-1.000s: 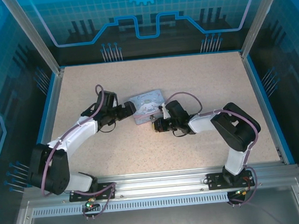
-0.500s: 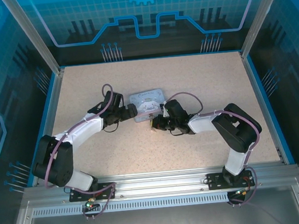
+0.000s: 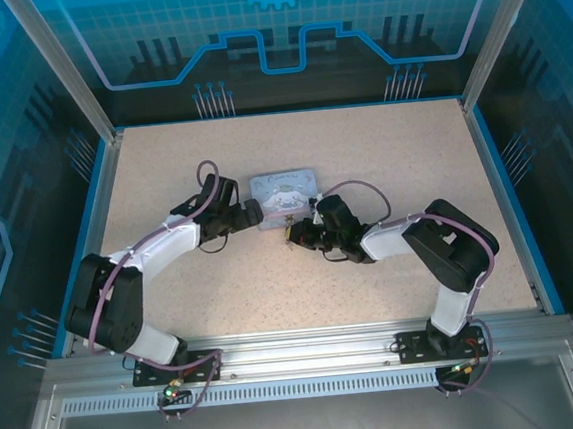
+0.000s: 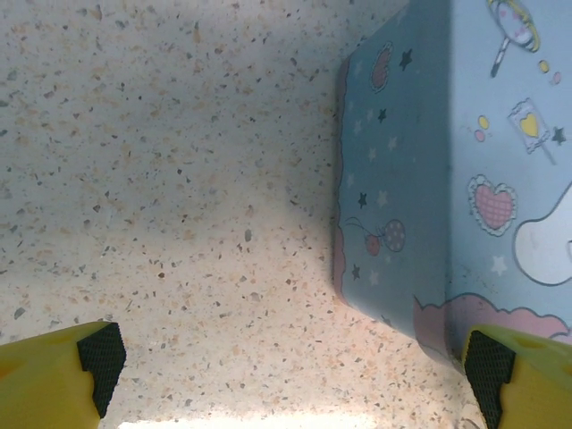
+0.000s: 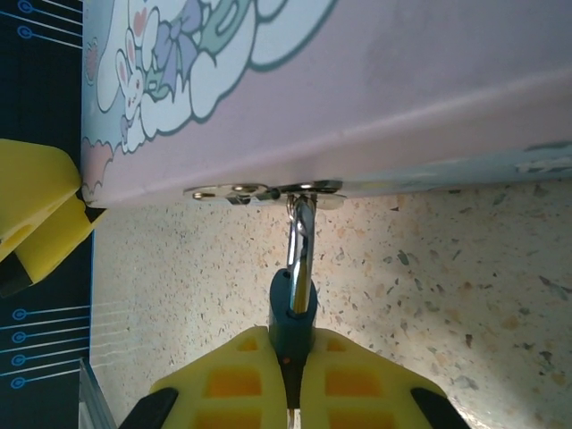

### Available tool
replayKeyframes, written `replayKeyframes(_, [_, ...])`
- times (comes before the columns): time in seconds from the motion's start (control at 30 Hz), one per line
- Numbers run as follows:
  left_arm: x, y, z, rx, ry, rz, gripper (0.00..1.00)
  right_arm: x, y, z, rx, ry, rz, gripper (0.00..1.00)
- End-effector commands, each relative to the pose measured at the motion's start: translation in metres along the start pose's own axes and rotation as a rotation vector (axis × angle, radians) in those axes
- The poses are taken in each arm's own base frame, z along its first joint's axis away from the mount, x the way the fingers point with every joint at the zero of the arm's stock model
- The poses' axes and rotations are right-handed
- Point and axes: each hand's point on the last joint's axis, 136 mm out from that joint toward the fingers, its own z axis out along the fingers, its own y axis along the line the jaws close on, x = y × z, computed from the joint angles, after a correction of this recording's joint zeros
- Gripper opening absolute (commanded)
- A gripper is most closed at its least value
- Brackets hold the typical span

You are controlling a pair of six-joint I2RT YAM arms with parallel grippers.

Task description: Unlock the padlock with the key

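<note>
Hanging off the metal hasp on the tin's edge, the padlock is being pinched by its blue body btw the two yellow fingers of the right gripper, w/ the jaws closed down narrow on it. Its thin shackle is being run up from the body to the hasp. Whether it's latched or popped can't be told from the right wrist cam. The body is being held just clear of the pale lavender cartoon tin, down by the speckled table. Whether it's touching the tabletop can't be told either.

From the top cam, the lock is being covered mostly by the right gripper, which is being held at the near edge of the tin, approx mid-table. The lock itself is too small there to make out.

On the other side, the left gripper is being held wide open, low over the table. One black-padded fingertip is being parked over bare tabletop, and the other is being set right at the tin's near corner. Contact there can't be told. In the top cam the left gripper is being pointed at the tin's left end, w/ both arms being angled in toward the tin from either side.
</note>
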Motion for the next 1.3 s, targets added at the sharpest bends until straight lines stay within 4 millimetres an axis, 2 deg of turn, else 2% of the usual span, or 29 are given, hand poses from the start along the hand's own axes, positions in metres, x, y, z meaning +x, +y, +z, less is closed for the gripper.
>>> replayKeyframes(0.0, [-0.023, -0.02, -0.023, 0.054, -0.049, 0.027, 0.99, 0.027, -0.035, 0.002, 0.116, 0.097, 0.052, 0.0])
replayKeyframes(0.1, [-0.036, -0.025, -0.028, 0.05, -0.062, 0.054, 0.99, 0.029, -0.043, 0.002, 0.141, 0.124, 0.038, 0.0])
replayKeyframes(0.27, [-0.053, -0.025, -0.018, 0.023, -0.042, 0.076, 0.99, 0.03, -0.053, 0.003, 0.158, 0.156, 0.024, 0.0])
replayKeyframes(0.47, [-0.053, -0.022, 0.005, -0.032, 0.028, 0.124, 0.99, 0.029, -0.056, 0.003, 0.15, 0.189, 0.003, 0.0])
replayKeyframes(0.67, [-0.043, -0.013, 0.016, -0.072, 0.072, 0.133, 0.99, 0.024, -0.057, -0.005, 0.148, 0.23, -0.042, 0.0])
replayKeyframes(0.8, [-0.035, -0.01, 0.016, -0.068, 0.078, 0.103, 0.99, 0.017, -0.059, -0.015, 0.141, 0.248, -0.063, 0.0])
replayKeyframes(1.0, [-0.029, -0.02, 0.003, -0.044, 0.054, 0.096, 0.99, 0.008, -0.068, -0.031, 0.129, 0.269, -0.057, 0.0])
replayKeyframes(1.13, [-0.037, -0.027, -0.006, -0.04, 0.021, 0.114, 0.99, 0.006, -0.068, -0.035, 0.094, 0.274, -0.049, 0.0])
replayKeyframes(1.27, [-0.041, -0.029, -0.002, -0.054, 0.021, 0.132, 0.99, 0.003, -0.062, -0.034, 0.036, 0.263, -0.022, 0.0])
